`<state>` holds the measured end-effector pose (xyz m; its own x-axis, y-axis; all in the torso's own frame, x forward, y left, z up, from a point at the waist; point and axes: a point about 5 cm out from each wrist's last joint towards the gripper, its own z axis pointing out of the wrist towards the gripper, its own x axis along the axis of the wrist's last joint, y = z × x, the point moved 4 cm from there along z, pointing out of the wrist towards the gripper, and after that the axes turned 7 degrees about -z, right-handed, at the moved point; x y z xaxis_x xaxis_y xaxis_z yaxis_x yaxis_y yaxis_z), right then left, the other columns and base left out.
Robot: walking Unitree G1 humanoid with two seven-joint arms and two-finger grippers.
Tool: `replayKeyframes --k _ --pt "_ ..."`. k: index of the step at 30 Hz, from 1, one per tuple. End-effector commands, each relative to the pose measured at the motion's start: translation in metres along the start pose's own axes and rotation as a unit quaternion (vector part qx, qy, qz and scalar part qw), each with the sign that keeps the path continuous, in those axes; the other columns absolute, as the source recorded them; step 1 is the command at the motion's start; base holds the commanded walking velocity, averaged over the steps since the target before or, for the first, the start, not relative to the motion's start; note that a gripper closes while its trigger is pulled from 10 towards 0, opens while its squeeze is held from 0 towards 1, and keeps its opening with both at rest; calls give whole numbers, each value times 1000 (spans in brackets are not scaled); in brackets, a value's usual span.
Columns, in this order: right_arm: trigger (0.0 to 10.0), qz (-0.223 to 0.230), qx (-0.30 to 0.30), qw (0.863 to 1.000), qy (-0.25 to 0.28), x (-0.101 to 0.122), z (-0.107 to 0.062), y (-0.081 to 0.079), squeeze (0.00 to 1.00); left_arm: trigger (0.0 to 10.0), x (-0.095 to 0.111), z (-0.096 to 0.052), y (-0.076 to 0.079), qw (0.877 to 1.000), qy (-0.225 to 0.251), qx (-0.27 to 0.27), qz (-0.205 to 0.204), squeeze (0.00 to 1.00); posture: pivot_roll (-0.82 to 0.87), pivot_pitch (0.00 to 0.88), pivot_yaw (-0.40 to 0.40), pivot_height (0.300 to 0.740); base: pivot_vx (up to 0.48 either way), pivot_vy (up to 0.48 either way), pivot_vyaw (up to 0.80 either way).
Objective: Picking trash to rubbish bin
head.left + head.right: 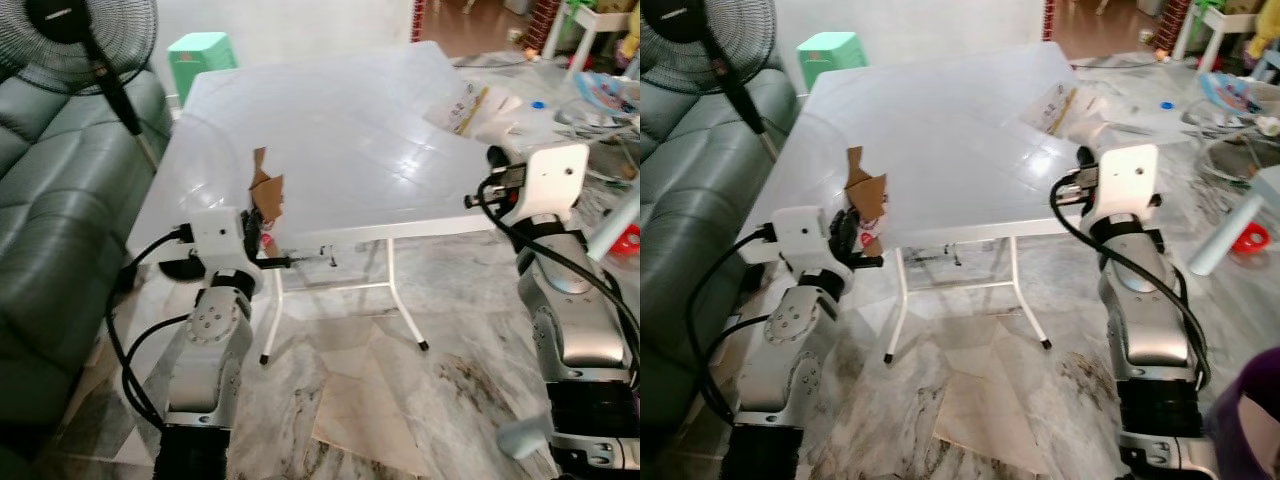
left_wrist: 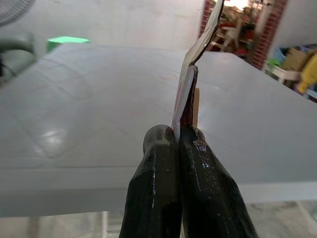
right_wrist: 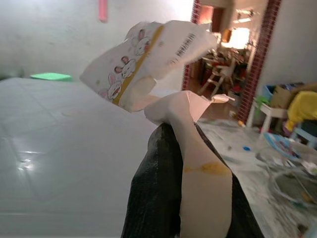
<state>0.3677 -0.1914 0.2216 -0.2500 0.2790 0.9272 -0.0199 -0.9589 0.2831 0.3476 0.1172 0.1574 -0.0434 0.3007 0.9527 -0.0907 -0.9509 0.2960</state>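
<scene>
A torn piece of brown cardboard [image 1: 266, 190] stands up at the front left edge of the white folding table [image 1: 350, 120]. My left gripper [image 1: 262, 232] is shut on its lower edge; in the left wrist view the fingers [image 2: 158, 163] pinch the thin cardboard [image 2: 190, 84] edge-on. At the table's right edge, my right gripper [image 1: 497, 155] is shut on a crumpled white wrapper [image 1: 470, 108] with a yellow stripe. In the right wrist view, the rabbit-print wrapper [image 3: 143, 59] sticks up from the gripper [image 3: 171, 134].
A green sofa [image 1: 50, 230] and a black standing fan [image 1: 80, 40] stand to the left. Behind the table is a green stool [image 1: 200, 55]. A flat cardboard sheet [image 1: 370, 410] lies on the marble floor in front of the table. Toys and clutter [image 1: 600, 90] crowd the right.
</scene>
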Motion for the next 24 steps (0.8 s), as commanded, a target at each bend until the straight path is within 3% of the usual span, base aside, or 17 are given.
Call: replayKeyframes --k 1,3,12,24 --pt "10000 0 4 1000 4 4 0 -4 0 10000 0 0 -1 1000 -1 -5 -1 0 -88 61 84 740 0 0 0" --pt "10000 0 5 1000 4 4 0 -5 0 10000 -1 0 -1 1000 -4 -5 -4 0 -88 61 84 740 0 0 0" --pt "10000 1 8 1000 6 6 3 -5 0 10000 2 1 1 1000 0 -16 -25 0 -87 57 79 740 0 0 -800" --pt "10000 1 9 1000 7 6 2 -6 0 10000 1 1 3 999 -2 -22 -26 0 -88 55 81 740 0 405 -800"
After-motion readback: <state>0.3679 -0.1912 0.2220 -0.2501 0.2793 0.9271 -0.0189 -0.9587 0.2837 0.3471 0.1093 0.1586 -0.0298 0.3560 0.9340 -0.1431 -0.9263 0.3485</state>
